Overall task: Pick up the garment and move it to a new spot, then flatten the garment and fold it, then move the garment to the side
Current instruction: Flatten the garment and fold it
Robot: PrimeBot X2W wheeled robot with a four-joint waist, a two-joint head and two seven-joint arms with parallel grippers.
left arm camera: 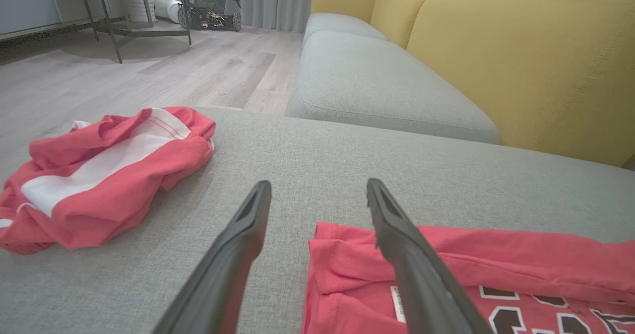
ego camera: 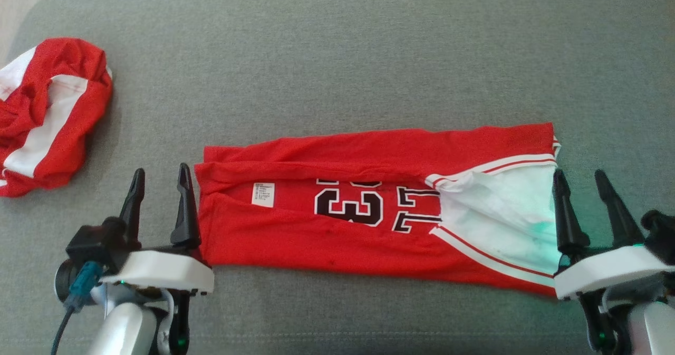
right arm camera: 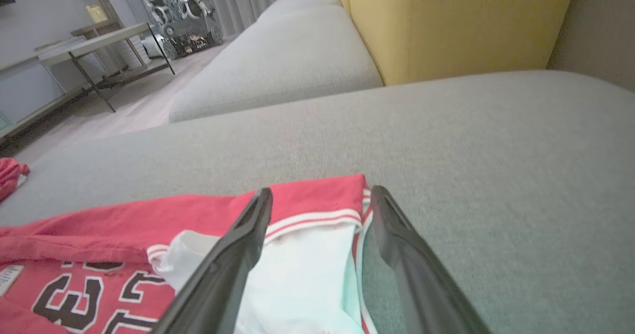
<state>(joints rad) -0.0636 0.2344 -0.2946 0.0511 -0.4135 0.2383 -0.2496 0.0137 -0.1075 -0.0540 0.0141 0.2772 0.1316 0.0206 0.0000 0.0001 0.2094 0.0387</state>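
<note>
Noted jersey (ego camera: 369,212) folded into red strip, white panel rightward, near front edge of cushion (ego camera: 369,54). Found left gripper (ego camera: 161,169) and right gripper (ego camera: 579,173) spread wide at its ends. Saw open room beyond, crumpled shirt (ego camera: 47,112) at left edge.

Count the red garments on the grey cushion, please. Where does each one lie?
2. The folded jersey lies flat in the middle of the grey cushion. The crumpled garment lies at its left edge. None seems hidden.

Red jersey (ego camera: 369,218) lies folded lengthwise, flat on grey cushion (ego camera: 337,54).
</note>
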